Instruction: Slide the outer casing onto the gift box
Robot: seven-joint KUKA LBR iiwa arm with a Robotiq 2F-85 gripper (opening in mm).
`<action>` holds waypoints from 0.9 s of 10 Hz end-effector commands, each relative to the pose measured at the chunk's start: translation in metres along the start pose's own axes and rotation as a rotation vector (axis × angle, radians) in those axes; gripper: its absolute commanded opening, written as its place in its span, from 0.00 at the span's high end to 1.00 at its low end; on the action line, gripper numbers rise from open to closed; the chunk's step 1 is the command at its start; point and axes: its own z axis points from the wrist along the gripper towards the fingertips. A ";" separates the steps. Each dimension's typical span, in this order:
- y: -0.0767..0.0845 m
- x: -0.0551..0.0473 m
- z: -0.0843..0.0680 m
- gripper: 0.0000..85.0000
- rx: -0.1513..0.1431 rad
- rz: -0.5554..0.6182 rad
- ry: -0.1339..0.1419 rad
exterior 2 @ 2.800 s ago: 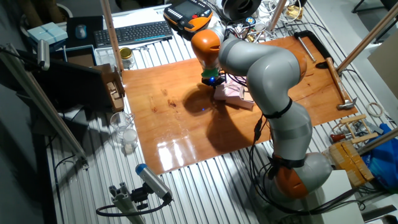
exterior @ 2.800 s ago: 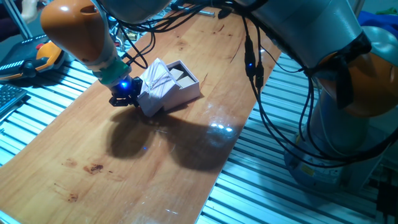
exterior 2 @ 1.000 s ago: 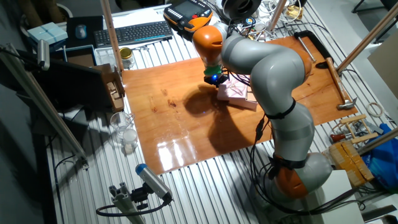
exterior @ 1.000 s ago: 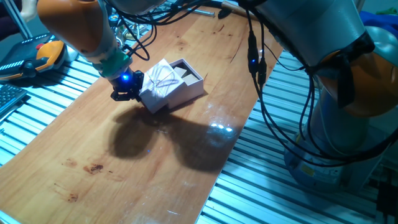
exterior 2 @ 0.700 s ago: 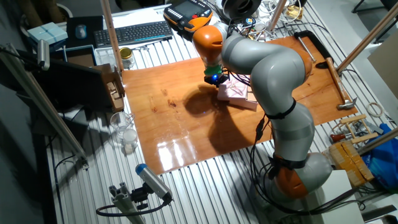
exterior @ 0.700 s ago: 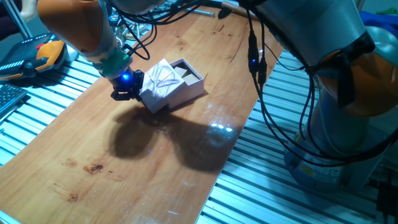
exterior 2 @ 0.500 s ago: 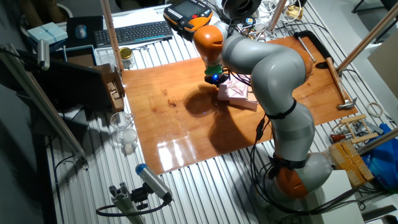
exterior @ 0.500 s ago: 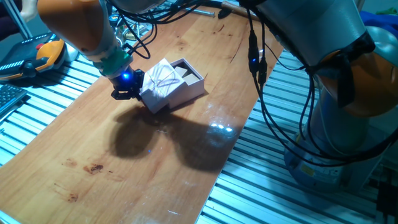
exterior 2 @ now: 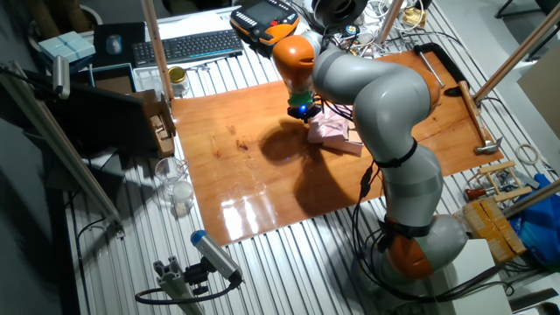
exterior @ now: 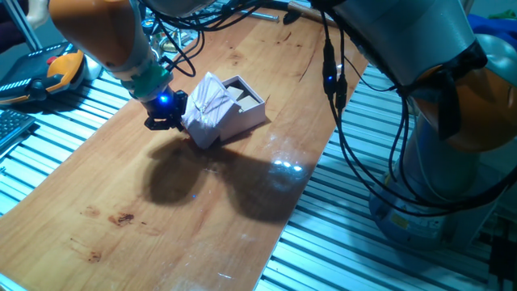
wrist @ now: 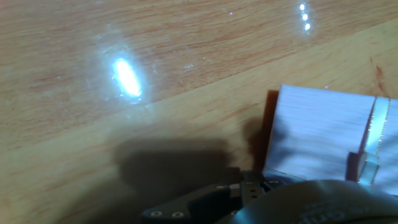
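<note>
A varnished wooden tabletop point(exterior: 242, 202) sits on a ribbed aluminium bench, with cables, a keyboard and hand tools around its edges. Near the board's middle lies the gift box point(exterior: 242, 103), a pale pink square cardboard tray showing beige blocks. The outer casing point(exterior: 207, 109), a pale pink cardboard cover crossed by thin ribbon, is tilted steeply, its low edge on the wood and its upper side leaning on the tray's near end. The black two-finger gripper point(exterior: 164, 115) is just beside the casing's raised outer face, opposite the tray, so any push would run towards the box. Its fingers are shut and do not pinch the casing; whether they press it cannot be told.
</note>
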 end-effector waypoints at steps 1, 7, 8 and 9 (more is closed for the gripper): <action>0.003 0.000 0.004 1.00 -0.002 0.002 -0.004; 0.004 0.005 0.019 1.00 -0.012 0.000 -0.010; 0.003 0.006 0.020 1.00 -0.009 -0.001 -0.011; 0.002 0.007 0.020 1.00 -0.007 -0.001 -0.013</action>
